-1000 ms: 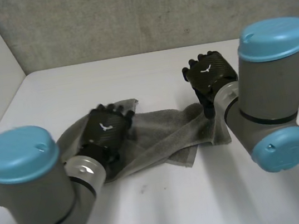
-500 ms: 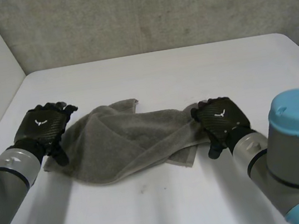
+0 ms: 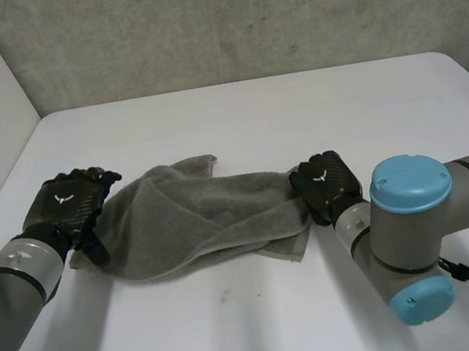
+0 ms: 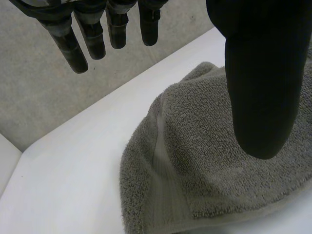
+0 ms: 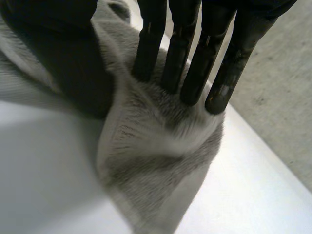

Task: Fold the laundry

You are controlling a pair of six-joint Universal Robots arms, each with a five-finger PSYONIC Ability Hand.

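No words or numbers can be read anywhere; the only mark is a small white emblem (image 3: 63, 198) on the back of the left hand (image 3: 70, 209) and the right hand (image 3: 328, 186)

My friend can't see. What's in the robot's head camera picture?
A crumpled grey towel lies on a white table. A black robot hand is at each end: the left hand by one edge, the right hand on the other.
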